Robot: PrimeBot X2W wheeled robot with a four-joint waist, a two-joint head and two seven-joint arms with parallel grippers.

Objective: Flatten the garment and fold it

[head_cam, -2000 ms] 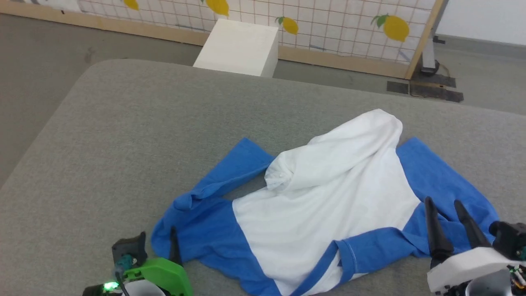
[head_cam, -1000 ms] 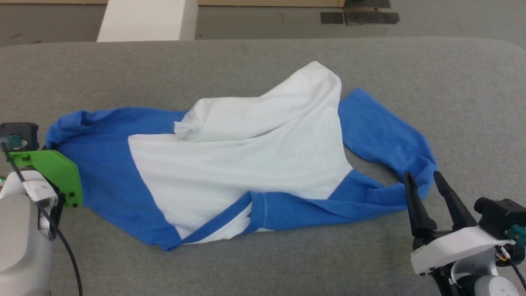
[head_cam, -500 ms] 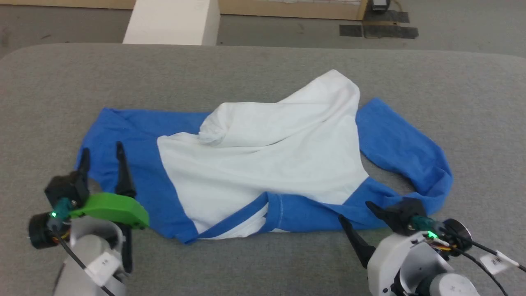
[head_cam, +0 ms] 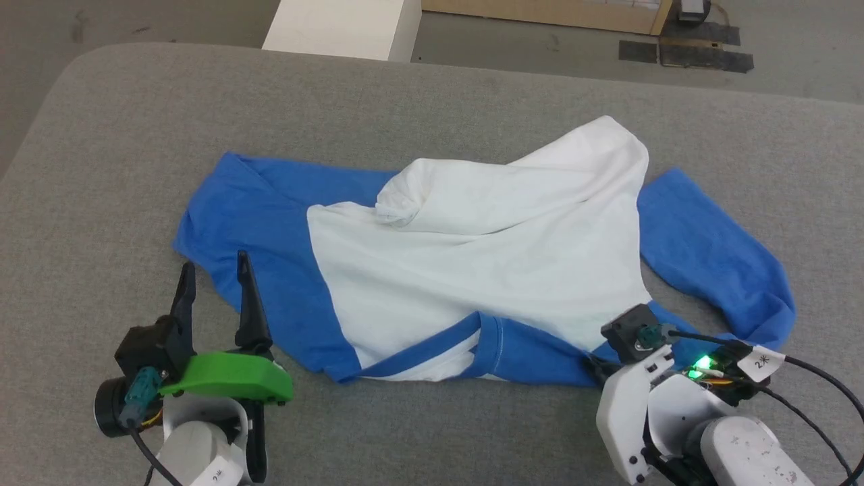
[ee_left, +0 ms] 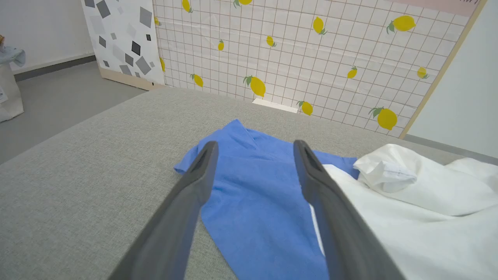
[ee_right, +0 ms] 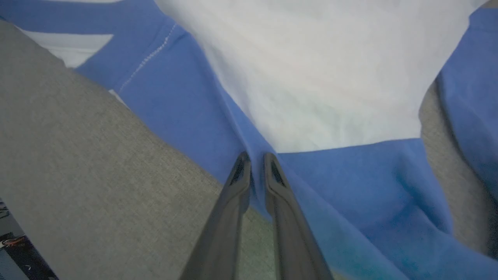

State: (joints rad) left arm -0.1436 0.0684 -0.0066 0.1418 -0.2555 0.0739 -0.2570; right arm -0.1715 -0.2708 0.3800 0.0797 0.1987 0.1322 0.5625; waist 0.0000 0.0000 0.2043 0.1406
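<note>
The garment, a T-shirt with a white body and blue sleeves, lies crumpled on the grey table, its white cloth bunched at the far side. My left gripper is open at the near left, its fingertips just over the edge of the left blue sleeve. In the left wrist view the gripper holds nothing. My right gripper is at the garment's near right edge, fingers mostly hidden under its wrist. In the right wrist view the gripper is shut on a fold of blue cloth below the white body.
A white box stands on the floor beyond the table's far edge. A lemon-patterned panel on a wooden base stands behind it. The table's rounded left corner is well beyond my left arm. A cable trails from my right wrist.
The head camera has shifted. My right gripper came down at the garment's near edge and closed on the blue fold. My left gripper is open and has risen above the left sleeve, now spread out.
</note>
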